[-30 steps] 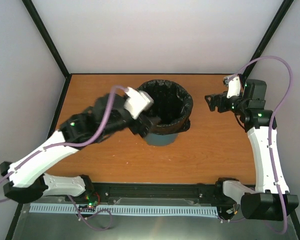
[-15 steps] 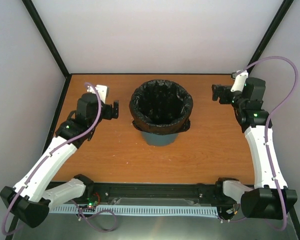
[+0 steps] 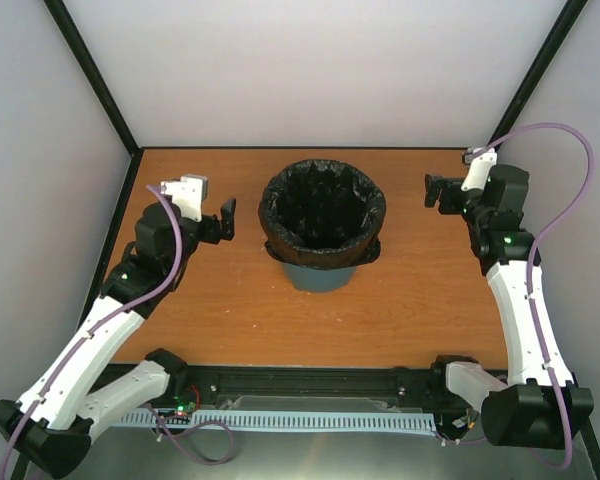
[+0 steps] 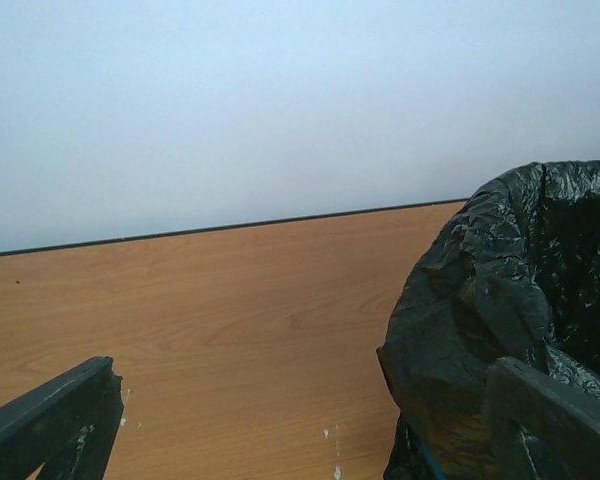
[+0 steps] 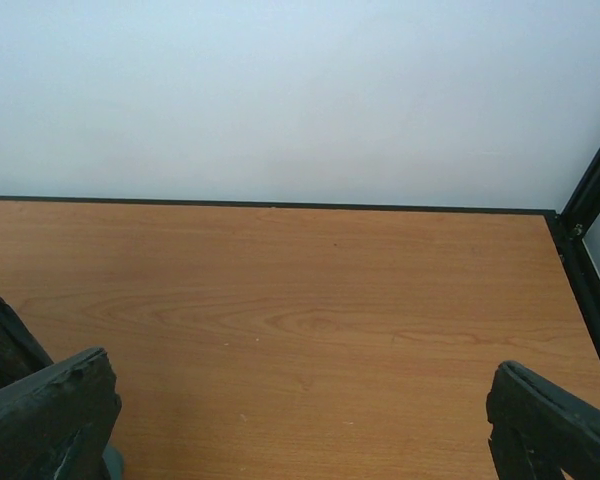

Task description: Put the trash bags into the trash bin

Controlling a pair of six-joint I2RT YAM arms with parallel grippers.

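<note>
The teal trash bin (image 3: 318, 275) stands mid-table. A black trash bag (image 3: 323, 215) lines it, its edge folded over the rim all round. My left gripper (image 3: 223, 222) hovers left of the bin, apart from it, open and empty. In the left wrist view the bag (image 4: 510, 290) fills the right side, and a sliver of teal shows under it. My right gripper (image 3: 435, 190) hovers right of the bin, open and empty. In the right wrist view the bag (image 5: 0, 345) only shows at the left edge.
The orange wooden table (image 3: 420, 290) is boxed in by white walls with black frame posts at the back corners (image 3: 130, 150). The arm bases and a black rail (image 3: 310, 385) sit along the near edge.
My left gripper has drawn away from the bin's left rim and back to the left side of the table. My right gripper has moved slightly right and back. The bag stays on the rim.
</note>
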